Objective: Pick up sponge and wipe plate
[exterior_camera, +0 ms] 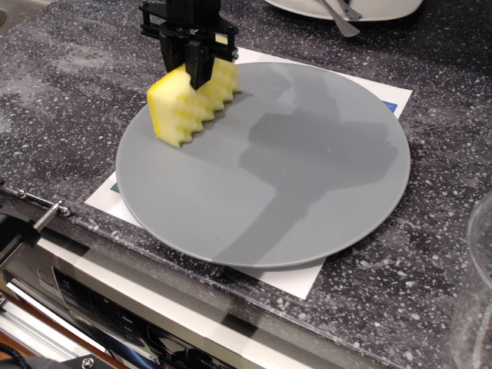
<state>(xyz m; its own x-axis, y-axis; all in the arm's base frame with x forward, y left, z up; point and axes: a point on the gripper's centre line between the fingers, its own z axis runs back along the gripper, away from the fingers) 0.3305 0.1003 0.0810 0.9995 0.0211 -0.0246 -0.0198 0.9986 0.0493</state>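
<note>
Speckled dark counter [69,100] carries plate [292,177] on white paper [300,283]; gripper [197,73] clamps sponge [188,104] over plate's upper-left edge, contact unclear

Dark speckled stone counter [69,92] above an appliance panel [131,323].

Dark speckled stone table [69,92], white paper sheet [254,58] flat on it, glossy grey plate [307,192] resting on the sheet, white dish [384,9] at the far edge, clear container [477,292] at right.
</note>
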